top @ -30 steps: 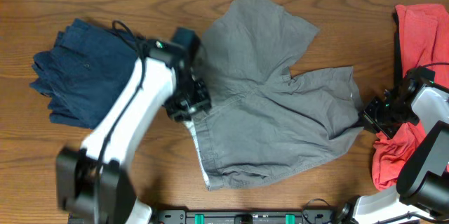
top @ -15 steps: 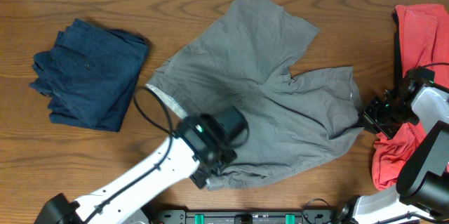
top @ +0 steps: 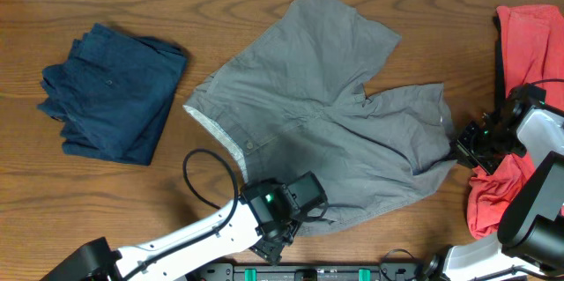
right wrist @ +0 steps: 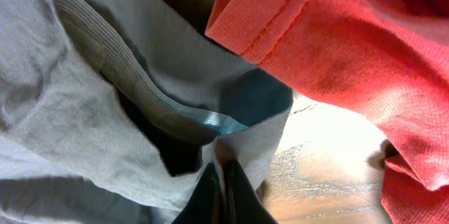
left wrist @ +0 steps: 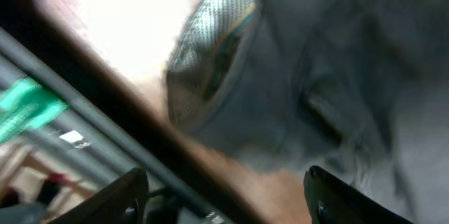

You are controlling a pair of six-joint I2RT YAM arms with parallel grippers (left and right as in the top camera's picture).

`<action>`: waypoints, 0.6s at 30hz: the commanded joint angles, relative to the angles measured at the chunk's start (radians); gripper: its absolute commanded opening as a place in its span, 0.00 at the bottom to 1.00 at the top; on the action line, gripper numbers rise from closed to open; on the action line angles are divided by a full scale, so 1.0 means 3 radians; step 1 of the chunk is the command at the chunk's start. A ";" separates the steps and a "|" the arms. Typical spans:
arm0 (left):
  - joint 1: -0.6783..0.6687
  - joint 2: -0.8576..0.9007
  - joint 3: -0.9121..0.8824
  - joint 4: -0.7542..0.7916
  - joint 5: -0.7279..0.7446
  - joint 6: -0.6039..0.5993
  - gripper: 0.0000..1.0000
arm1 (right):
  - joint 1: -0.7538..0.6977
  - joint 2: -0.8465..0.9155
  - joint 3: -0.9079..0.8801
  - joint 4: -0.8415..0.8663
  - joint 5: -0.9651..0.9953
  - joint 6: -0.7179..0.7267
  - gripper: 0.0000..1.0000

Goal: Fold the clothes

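Grey shorts [top: 326, 114] lie spread across the middle of the table, waistband at the lower left. My left gripper [top: 286, 228] is open over the table's front edge at the shorts' lower hem; the left wrist view shows its fingertips [left wrist: 224, 199] apart with blurred grey cloth [left wrist: 316, 62] above them. My right gripper [top: 460, 151] is shut on the right leg's hem; the right wrist view shows its fingers [right wrist: 224, 182] pinching grey fabric [right wrist: 105, 112]. A folded navy garment [top: 110, 92] lies at the left.
A crumpled red shirt [top: 520, 61] lies at the table's right edge, under and beside my right arm, and shows in the right wrist view [right wrist: 351, 48]. A black rail [top: 308, 272] runs along the front edge.
My left arm has swung from the shorts' waistband at the left down to the front edge. The waistband corner now lies spread out to the left. The right gripper has not moved.
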 commanded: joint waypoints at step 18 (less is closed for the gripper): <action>0.0322 -0.0402 -0.0310 -0.0089 -0.0888 0.0949 0.06 | -0.0009 -0.0019 0.0065 -0.0145 -0.0003 -0.0060 0.01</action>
